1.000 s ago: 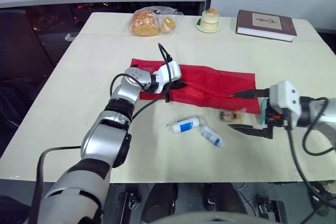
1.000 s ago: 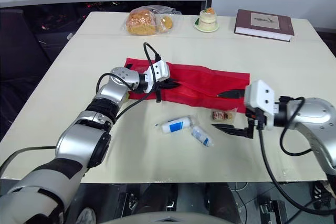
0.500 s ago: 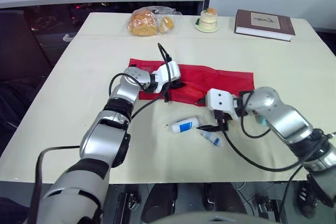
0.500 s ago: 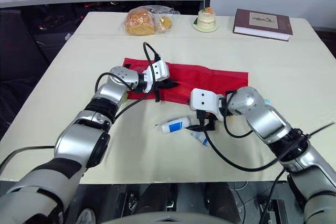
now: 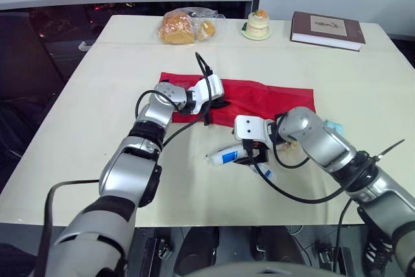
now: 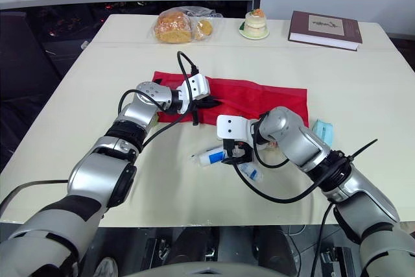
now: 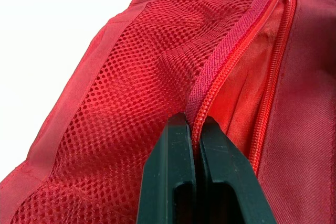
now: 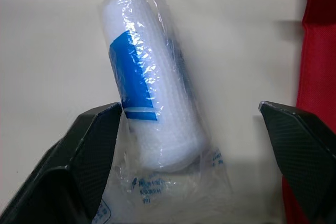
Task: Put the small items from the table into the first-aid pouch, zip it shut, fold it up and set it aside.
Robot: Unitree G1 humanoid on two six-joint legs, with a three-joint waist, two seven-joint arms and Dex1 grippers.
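Note:
The red first-aid pouch [image 5: 279, 98] lies flat in the middle of the table. My left gripper [image 5: 219, 104] is shut on the pouch's zipper edge [image 7: 210, 82], beside the red mesh panel. A white roll with a blue label [image 5: 225, 156], wrapped in clear plastic, lies in front of the pouch. My right gripper [image 5: 253, 154] is low over one end of that roll [image 8: 152, 103], open, with one finger [image 8: 89, 150] on each side and not touching it. A second small wrapped packet [image 5: 266, 173] lies just nearer me. A teal item [image 5: 335, 126] rests to the right, behind my right arm.
At the far edge of the table are a bag of bread [image 5: 181, 27], a small cake on a plate [image 5: 259, 25] and a dark red book [image 5: 327, 30]. Cables loop from both wrists over the table near the pouch.
My right arm swung left from the table's right side, and its open gripper now straddles the white and blue roll. My left gripper stays pinched on the pouch.

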